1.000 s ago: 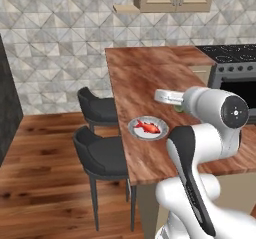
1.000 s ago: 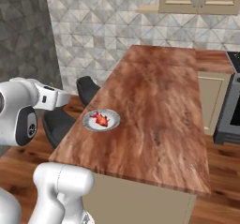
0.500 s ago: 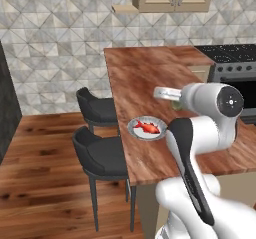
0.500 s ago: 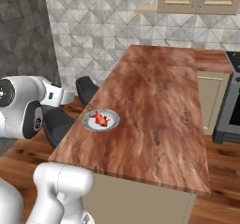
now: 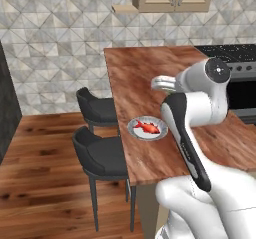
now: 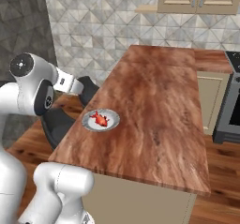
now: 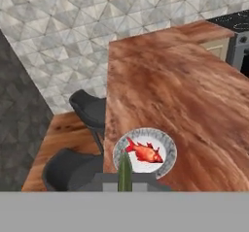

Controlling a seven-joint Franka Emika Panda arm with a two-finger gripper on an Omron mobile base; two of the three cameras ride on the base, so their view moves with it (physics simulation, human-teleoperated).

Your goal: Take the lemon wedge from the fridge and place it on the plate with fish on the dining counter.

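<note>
Hand view: your pincer (image 7: 125, 176) appears at the lower edge with its two dark tips drawn close together, and a thin pale green sliver, the lemon wedge (image 7: 125, 170), stands pinched between them. Directly beyond the tips, and lower, you see the plate (image 7: 165, 164), a grey-rimmed dish carrying a red fish (image 7: 144, 153); the wedge overlaps the plate's near rim in this view, but you cannot tell whether it touches it. The plate rests on the dining counter (image 7: 180, 90), close to that counter's long edge, which runs away from the pincer toward the tiled wall. To the pincer's left, below the counter edge, you see two dark stools (image 7: 90, 108). Left base view: the plate (image 5: 138, 133) lies just ahead of the white arm's bent elbow, near the counter (image 5: 145, 73) edge, with the fish (image 5: 148, 127) on it. Right base view: the plate (image 6: 111, 123) sits near the counter (image 6: 154, 106) edge, to the right of the arm's upper link.
</note>
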